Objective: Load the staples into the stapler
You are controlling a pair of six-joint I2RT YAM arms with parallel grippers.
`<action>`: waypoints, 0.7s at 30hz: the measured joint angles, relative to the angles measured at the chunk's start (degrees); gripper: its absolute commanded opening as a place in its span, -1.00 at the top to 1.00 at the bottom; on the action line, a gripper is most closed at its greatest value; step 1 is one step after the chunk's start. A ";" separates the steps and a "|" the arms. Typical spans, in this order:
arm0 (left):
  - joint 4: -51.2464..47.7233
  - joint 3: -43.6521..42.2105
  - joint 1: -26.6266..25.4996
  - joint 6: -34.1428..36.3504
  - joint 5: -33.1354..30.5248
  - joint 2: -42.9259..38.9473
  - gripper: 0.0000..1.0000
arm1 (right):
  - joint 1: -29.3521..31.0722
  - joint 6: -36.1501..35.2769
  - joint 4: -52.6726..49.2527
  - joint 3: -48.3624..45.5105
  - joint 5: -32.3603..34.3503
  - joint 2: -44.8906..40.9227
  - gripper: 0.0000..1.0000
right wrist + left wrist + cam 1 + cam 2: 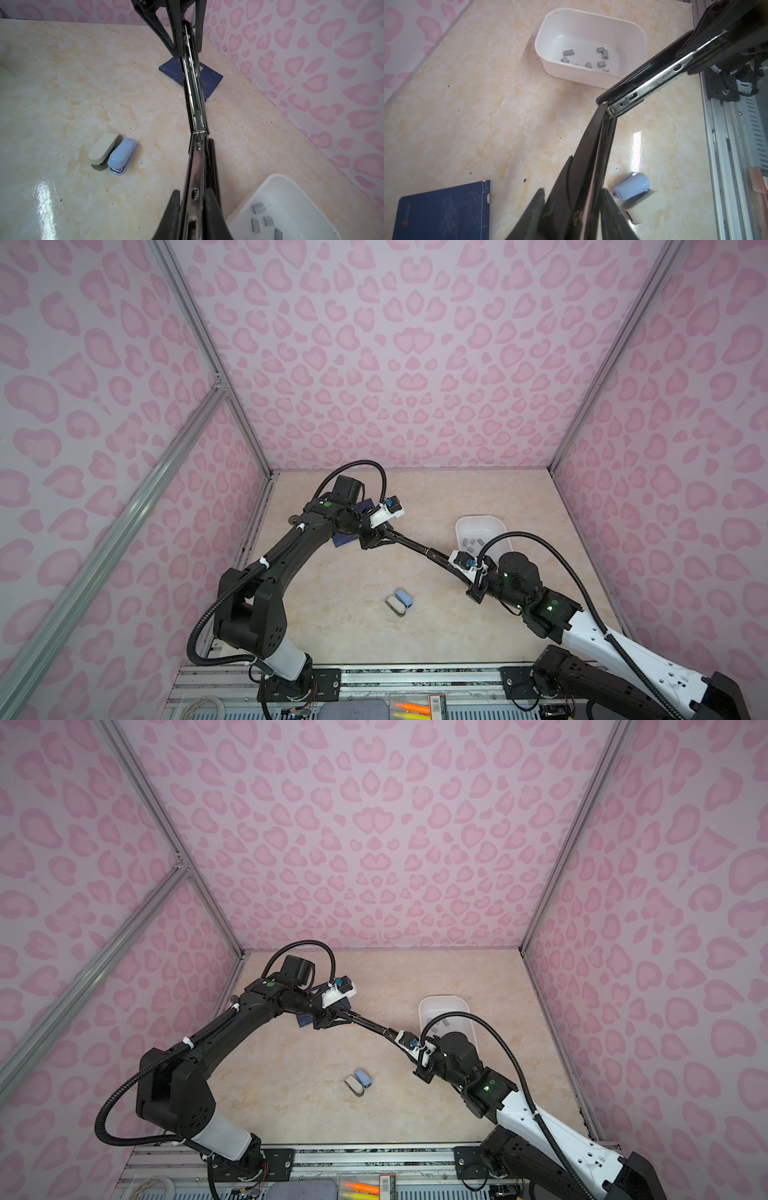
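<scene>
A long black stapler (415, 547) (370, 1025) hangs above the table, swung open nearly flat between my two grippers. My left gripper (384, 537) (573, 193) is part open around its black top cover (591, 162). My right gripper (446, 561) (193, 192) is shut on the shiny metal magazine (196, 104), whose channel faces up. The staples (568, 52) (258, 207) are several small grey strips lying loose in a white tray (591, 14) (478, 520), just beside the right gripper.
Two small staplers, one blue (404, 596) (122, 155) and one beige (394, 603) (104, 149), lie side by side near the table's front middle. A dark blue notebook (442, 212) (209, 85) lies under the left arm. Pink patterned walls enclose the table on three sides.
</scene>
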 measured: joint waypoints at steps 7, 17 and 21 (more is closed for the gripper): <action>-0.04 2.27 0.28 -1.29 -2.99 0.70 0.14 | -0.02 1.36 0.98 -1.07 0.70 -1.14 1.00; 8.13 3.96 5.31 -4.07 -10.01 0.26 0.08 | 0.39 4.90 1.97 -2.75 -4.26 -1.05 1.00; 8.74 3.96 5.35 -5.33 -9.99 -0.81 0.09 | 0.57 7.26 6.47 -4.87 -3.10 -0.09 1.00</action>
